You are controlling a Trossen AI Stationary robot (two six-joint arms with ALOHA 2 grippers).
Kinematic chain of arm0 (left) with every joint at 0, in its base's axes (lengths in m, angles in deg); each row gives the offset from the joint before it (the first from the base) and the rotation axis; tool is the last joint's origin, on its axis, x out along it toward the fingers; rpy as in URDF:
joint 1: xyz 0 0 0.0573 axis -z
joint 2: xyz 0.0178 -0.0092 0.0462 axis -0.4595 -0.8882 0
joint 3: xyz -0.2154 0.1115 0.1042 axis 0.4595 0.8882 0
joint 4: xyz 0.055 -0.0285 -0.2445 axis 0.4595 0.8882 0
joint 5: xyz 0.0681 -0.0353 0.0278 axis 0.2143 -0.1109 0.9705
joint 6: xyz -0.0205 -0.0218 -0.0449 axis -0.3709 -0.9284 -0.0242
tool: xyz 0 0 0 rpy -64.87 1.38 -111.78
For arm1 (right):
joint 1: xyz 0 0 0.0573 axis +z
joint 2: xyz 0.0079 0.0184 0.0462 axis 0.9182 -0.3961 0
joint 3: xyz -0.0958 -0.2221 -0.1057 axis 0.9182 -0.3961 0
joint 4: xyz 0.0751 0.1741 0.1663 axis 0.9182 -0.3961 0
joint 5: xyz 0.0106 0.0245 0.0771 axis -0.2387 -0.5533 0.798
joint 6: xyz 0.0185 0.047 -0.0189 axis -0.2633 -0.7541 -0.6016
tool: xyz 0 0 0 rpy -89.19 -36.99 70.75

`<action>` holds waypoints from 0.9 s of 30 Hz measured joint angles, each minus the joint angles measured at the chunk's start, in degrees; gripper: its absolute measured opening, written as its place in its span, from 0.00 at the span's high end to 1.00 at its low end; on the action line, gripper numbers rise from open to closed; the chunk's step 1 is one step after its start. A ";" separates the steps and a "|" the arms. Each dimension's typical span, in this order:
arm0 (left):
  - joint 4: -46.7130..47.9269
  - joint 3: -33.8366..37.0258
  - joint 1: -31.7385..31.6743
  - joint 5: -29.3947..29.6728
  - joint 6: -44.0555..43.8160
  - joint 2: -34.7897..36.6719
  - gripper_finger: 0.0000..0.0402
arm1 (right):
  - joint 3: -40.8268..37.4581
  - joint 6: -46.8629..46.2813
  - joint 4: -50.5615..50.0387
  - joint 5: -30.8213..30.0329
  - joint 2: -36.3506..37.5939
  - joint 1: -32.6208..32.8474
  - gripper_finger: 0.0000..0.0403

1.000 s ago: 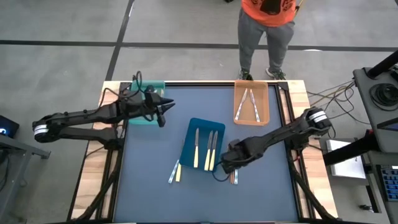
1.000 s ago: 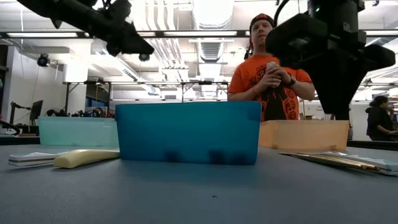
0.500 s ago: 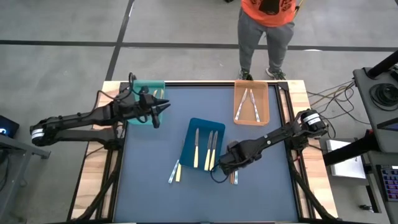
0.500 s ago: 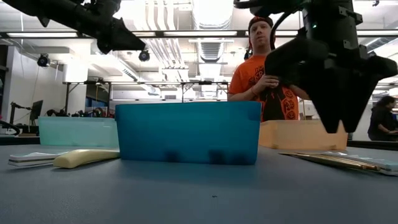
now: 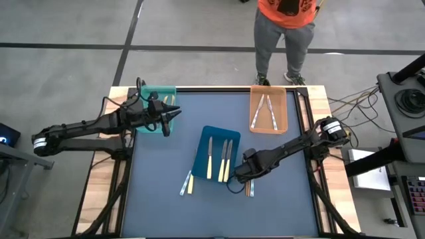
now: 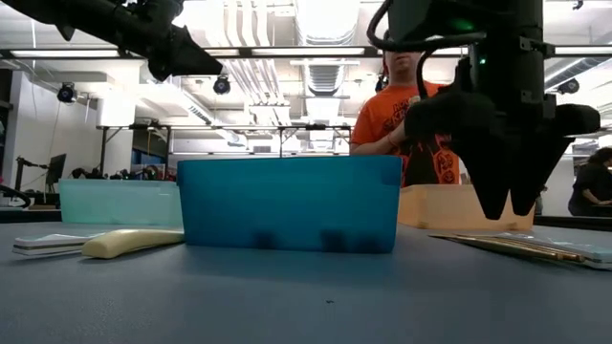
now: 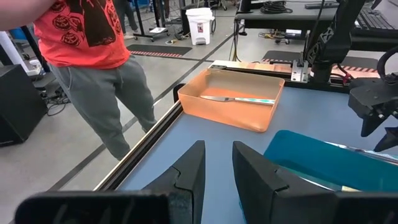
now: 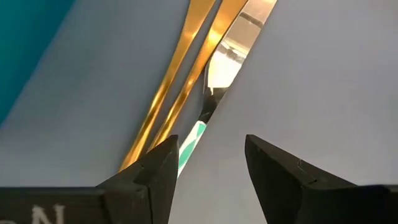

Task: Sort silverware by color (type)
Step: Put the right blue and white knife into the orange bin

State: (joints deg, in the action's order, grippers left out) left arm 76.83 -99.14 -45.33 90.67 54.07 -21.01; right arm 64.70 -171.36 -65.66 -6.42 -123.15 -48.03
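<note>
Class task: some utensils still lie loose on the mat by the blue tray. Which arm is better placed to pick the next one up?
The right: its open claw hangs directly over the loose gold-handled utensils beside the blue tray. The left claw is far off by the teal tray.

Up close, a little bunch of silverware (image 8: 208,68) is seen lying on the grey-blue table (image 8: 311,93): two slim gold handles (image 8: 186,74) side by side, with a shiny silver piece (image 8: 227,53) right against them and a green-and-white patterned handle at its narrow end. The right gripper (image 8: 208,165) is moving down just above them, its two dark fingers (image 8: 155,171) spread apart with nothing held. A blue tray edge (image 8: 31,43) is caught in one corner.
</note>
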 joint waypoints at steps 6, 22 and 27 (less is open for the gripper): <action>-0.12 0.00 0.00 0.00 -0.02 0.00 0.84 | -3.82 -0.43 5.37 -0.48 0.00 0.13 0.57; -3.47 0.20 0.00 0.09 1.70 -0.63 0.84 | -8.03 6.52 4.28 1.02 2.06 -0.87 0.61; -5.38 -1.23 0.00 0.09 2.14 -0.52 0.84 | -8.10 7.31 1.94 0.64 4.25 -1.20 0.65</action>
State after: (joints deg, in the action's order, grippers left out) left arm 71.45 -100.37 -45.33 90.75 56.21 -21.53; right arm 56.60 -164.05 -63.72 -5.79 -118.90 -49.23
